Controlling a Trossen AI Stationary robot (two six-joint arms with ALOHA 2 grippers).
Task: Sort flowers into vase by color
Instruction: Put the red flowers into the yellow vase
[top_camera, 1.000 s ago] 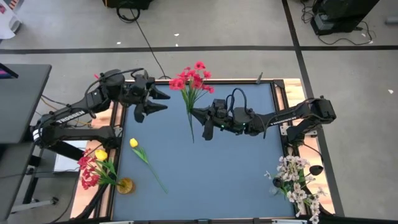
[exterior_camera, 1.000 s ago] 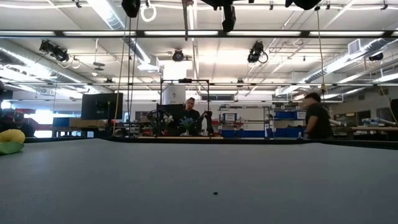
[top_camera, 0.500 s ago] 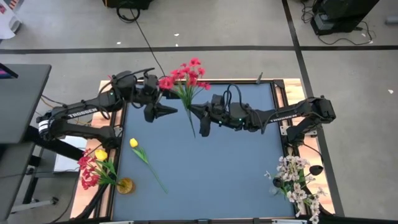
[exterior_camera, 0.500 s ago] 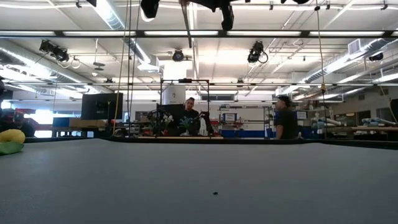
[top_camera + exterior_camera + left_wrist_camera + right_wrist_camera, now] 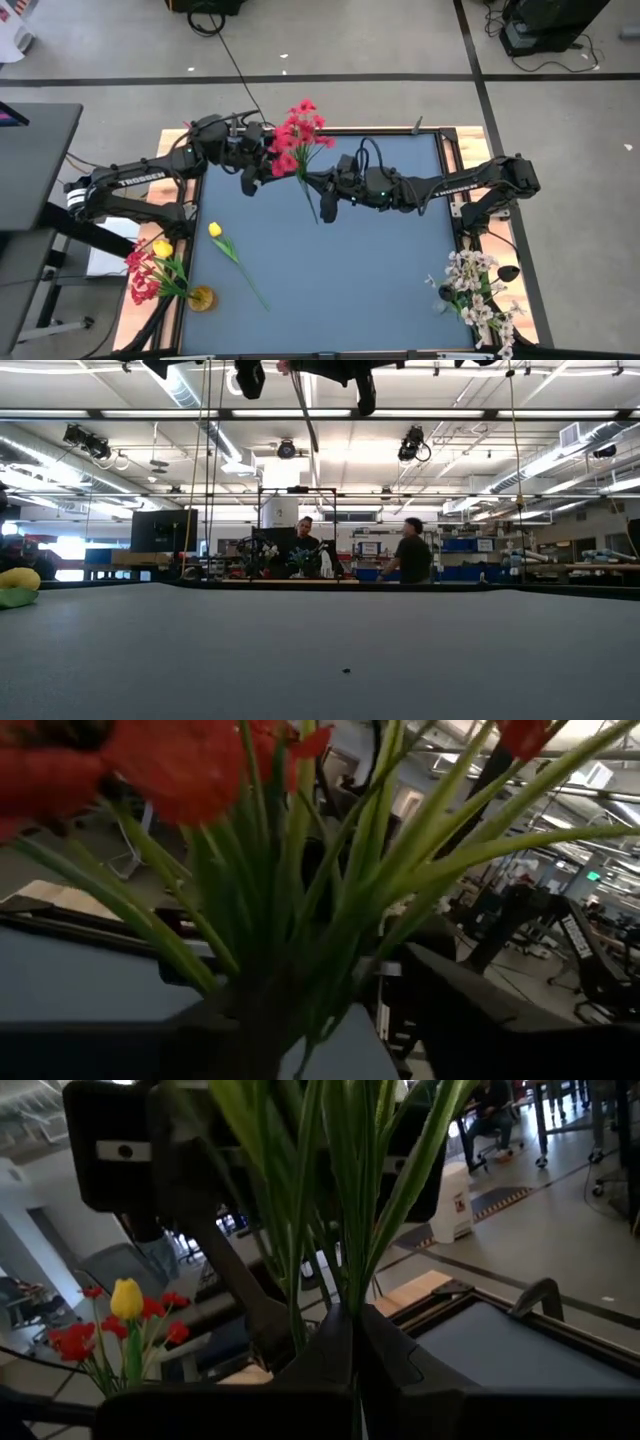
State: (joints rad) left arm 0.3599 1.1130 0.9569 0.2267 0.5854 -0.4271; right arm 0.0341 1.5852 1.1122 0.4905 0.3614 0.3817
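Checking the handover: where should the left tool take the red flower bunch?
On the bare green stalks just under the red blooms of the red flower bunch, coming from the left arm's side. The right tool is shut lower on the stalks; the left tool is open beside them.

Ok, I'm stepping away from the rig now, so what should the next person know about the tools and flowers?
Right tool: shut on the red flower bunch, held above the table.
Left tool: right beside the blooms; it's still open, not yet holding the bunch.
Done: vase at the left edge holds red and yellow flowers; white flowers sit at the right edge.
Left: place the held bunch; one yellow tulip lies on the table.
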